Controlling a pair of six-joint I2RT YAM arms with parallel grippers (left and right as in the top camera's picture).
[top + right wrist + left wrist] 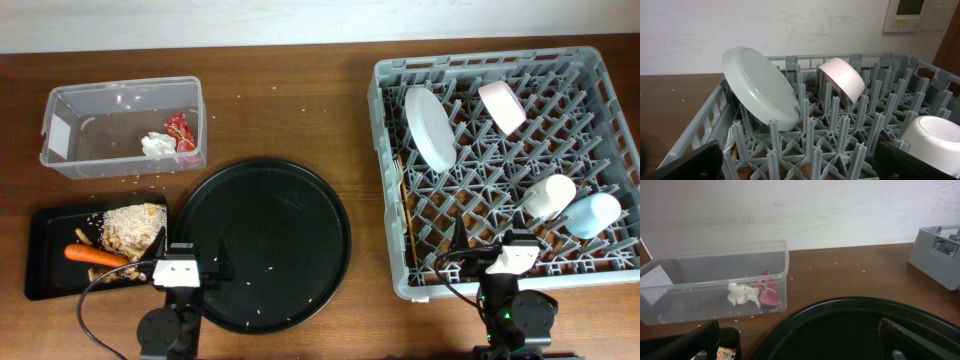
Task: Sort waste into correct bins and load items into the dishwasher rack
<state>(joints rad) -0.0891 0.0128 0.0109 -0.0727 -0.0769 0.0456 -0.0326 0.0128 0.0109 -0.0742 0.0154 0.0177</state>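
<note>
The clear tub (120, 88) at the back left holds the crumpled tissue (155, 143) and red wrapper (181, 132); both also show in the left wrist view, tissue (743, 294) and wrapper (768, 294). The shallow black tray (45, 240) holds beige food scraps (130, 225) and the carrot (95, 255). The grey rack (385, 100) holds the white plate (430, 128), pink bowl (502, 105), small white cup (550, 195) and light blue cup (592, 213). A thin chopstick (411, 228) lies along its left side. My left gripper (805, 345) is open over the round tray's left edge. My right gripper (800, 167) is open over the rack's front edge.
A large round black tray (265, 245) lies between the bins and the rack, with small crumbs on it. Crumbs are scattered on the wooden table around the tub. A pale wall runs along the table's far edge.
</note>
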